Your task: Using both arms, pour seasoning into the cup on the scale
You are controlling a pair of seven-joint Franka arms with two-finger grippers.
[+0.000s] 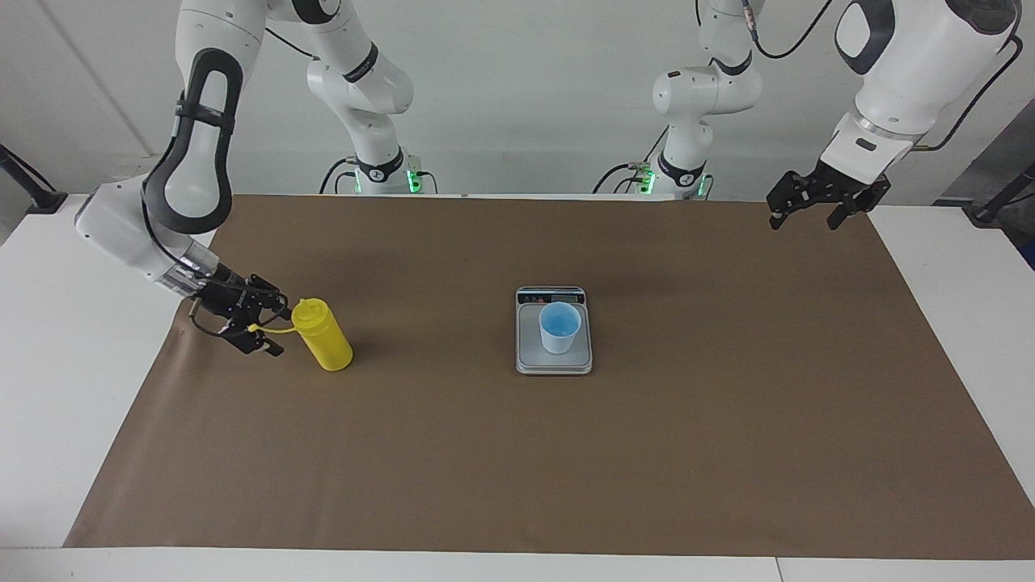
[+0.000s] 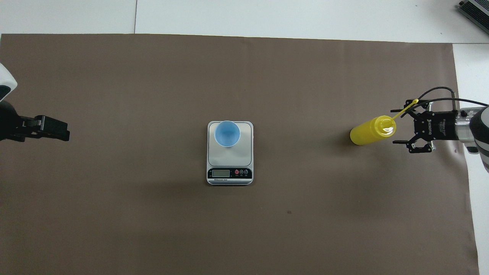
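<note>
The yellow squeeze bottle (image 1: 323,339) stands on the brown mat toward the right arm's end, upright on its own. It also shows in the overhead view (image 2: 368,130). My right gripper (image 2: 403,123) is open just beside the bottle's top and not around it. The thin yellow tether (image 2: 403,109) sticks out from the nozzle toward the gripper. The light blue cup (image 1: 559,327) (image 2: 227,133) stands upright on the silver-grey scale (image 1: 554,364) (image 2: 242,152) at mid-table. My left gripper (image 1: 811,212) (image 2: 57,130) waits open in the air over the mat's edge at the left arm's end.
A brown mat (image 1: 517,453) covers most of the white table (image 1: 48,364). The scale's dark display strip (image 2: 229,174) faces the robots. A dark device (image 2: 473,11) lies at the table's corner farthest from the robots, at the right arm's end.
</note>
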